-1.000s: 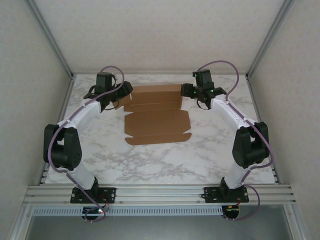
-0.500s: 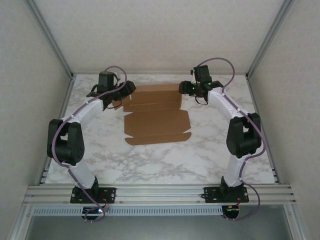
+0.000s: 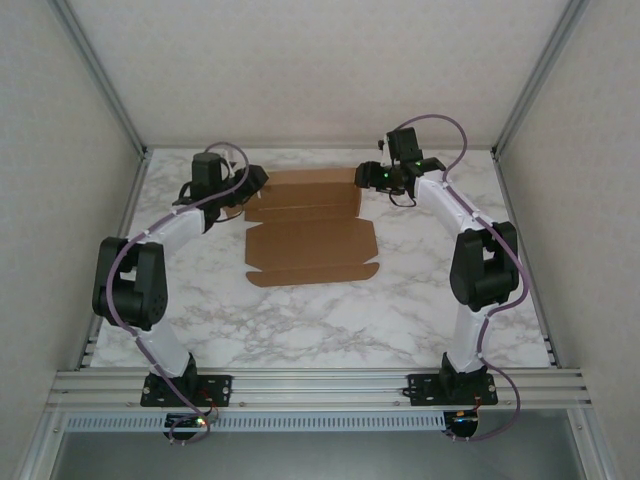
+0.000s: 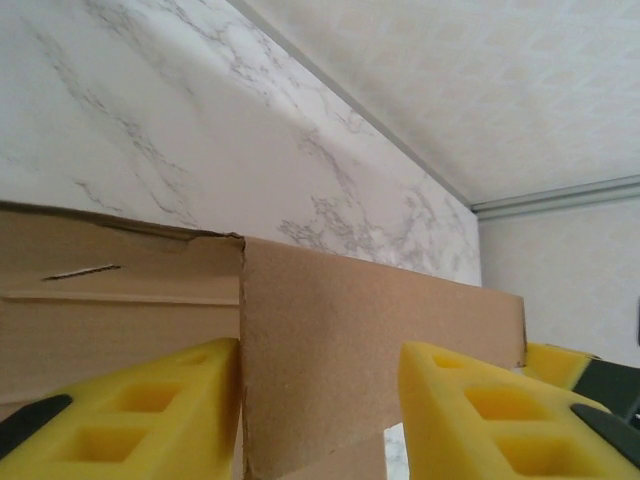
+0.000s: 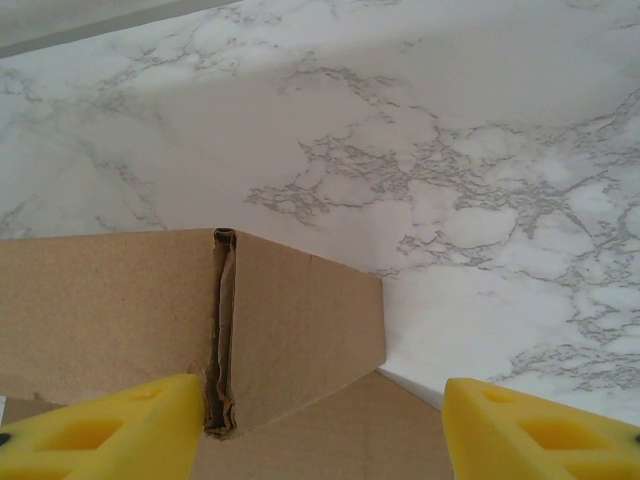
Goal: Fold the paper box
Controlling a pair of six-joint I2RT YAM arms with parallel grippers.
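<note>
Top external: saw one paper box [image 3: 312, 245], matte brown creased cardboard, far-centre on veined marble table [image 3: 300, 320]. Counted two: left gripper [image 3: 252, 183], right gripper [image 3: 363, 177], both spread, straddling upright flaps, clasping nothing.

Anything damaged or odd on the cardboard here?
Yes: on the plain brown cardboard box sheet, the corner crease looks crumpled and frayed, seen from the right wrist.
</note>
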